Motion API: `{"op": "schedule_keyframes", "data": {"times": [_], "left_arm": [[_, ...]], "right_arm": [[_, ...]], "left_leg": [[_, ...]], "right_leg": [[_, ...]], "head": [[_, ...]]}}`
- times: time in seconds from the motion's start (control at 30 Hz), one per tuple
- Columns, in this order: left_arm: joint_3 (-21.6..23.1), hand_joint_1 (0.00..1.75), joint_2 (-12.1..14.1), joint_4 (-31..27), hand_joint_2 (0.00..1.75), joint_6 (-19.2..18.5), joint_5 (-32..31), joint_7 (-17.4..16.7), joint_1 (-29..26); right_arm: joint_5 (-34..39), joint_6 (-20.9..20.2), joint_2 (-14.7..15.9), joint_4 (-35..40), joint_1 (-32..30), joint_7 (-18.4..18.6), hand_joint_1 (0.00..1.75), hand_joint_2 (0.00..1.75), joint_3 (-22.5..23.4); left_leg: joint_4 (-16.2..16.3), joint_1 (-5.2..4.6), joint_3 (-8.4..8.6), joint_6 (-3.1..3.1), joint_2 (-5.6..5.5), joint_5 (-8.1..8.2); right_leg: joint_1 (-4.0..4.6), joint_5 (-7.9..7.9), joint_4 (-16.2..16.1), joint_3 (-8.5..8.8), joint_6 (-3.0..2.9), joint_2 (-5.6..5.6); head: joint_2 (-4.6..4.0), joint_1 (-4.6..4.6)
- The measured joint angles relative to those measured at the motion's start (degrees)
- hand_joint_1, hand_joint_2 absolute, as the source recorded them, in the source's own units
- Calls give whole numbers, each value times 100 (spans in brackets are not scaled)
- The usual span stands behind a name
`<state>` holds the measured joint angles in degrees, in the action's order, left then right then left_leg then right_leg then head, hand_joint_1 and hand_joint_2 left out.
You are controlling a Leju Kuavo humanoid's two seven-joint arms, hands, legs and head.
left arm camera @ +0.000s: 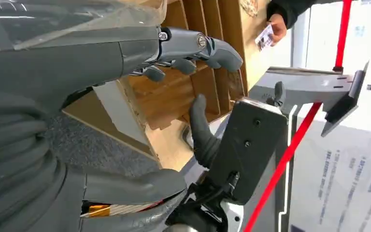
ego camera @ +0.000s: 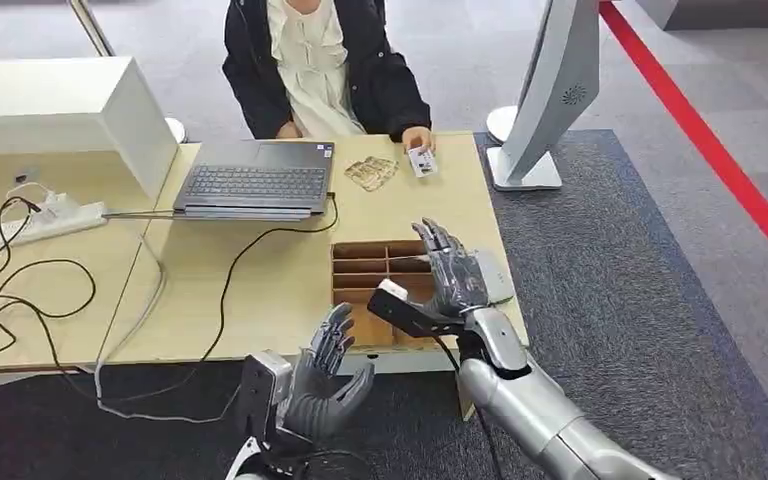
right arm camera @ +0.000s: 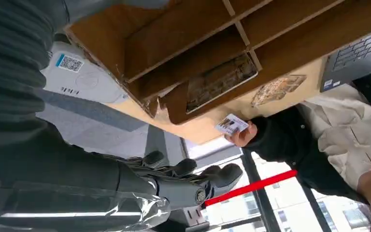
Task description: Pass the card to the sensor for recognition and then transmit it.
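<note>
- Card [ego camera: 421, 161] lies at the far edge of the desk [ego camera: 260, 280], under the fingers of a person's hand [ego camera: 418, 138]. Right wrist view shows the same card [right arm camera: 232, 124] pinched at the desk edge by that hand.
- Person in a dark jacket [ego camera: 380, 80] over a light top sits across the desk, facing the robot.
- Just beside the card, toward the laptop: a small clear packet [ego camera: 371, 172] with patterned contents, flat on the desk.
- Sensor: the white flat pad [right arm camera: 84, 77] with a QR label, at the desk's right edge next to the wooden divider tray [ego camera: 360, 265]; mostly hidden behind the right robot hand in the head view.
- Right robot hand [ego camera: 452, 272] is above the tray and pad, fingers spread and extended toward the person, grasping nothing. Well apart from the card.
- Left robot hand [ego camera: 328, 375] is at the near desk edge, palm facing inward, fingers loosely curled apart, released, holding nothing.
- Open laptop [ego camera: 255, 185] sits left of the packet; its black cable [ego camera: 225, 290] runs across the desk.
- White power strip [ego camera: 50, 220] with dark cords on the left part of the desk; white box [ego camera: 60, 110] behind it.
- Grey stand-mounted panel [ego camera: 555, 90] stands on the floor off the desk's far right corner; red floor line [ego camera: 710, 150] beyond.
</note>
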<state>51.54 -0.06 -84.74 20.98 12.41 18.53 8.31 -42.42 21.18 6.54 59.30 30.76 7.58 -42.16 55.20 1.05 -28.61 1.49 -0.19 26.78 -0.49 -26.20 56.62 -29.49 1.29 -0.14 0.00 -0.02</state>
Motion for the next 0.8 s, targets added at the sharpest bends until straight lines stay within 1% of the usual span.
{"op": "schedule_keyframes", "data": {"times": [0.47, 0.67, 0.8], "left_arm": [[0, 0, -44, 162, 175, -218, 28, 26, 35], [2, 0, -72, 243, 175, -297, 42, 42, 57], [4, 0, -90, 306, 175, -352, 42, 57, 77]], "right_arm": [[-24, 50, -131, -507, 121, 46, 0, 175, -48], [-116, 39, -164, -608, 279, 59, 0, 175, -66], [-203, 17, -240, -711, 479, 37, 0, 175, -92]], "left_leg": [[0, 0, 0, 0, 0, 0], [0, 0, -1, 0, 0, 0], [0, 0, 0, 1, 1, -1]], "right_leg": [[0, 0, 0, 0, 0, 0], [0, 0, 0, -1, 0, 0], [0, 2, 1, -2, -2, 1]], "head": [[0, 0], [0, 0], [0, -2]]}}
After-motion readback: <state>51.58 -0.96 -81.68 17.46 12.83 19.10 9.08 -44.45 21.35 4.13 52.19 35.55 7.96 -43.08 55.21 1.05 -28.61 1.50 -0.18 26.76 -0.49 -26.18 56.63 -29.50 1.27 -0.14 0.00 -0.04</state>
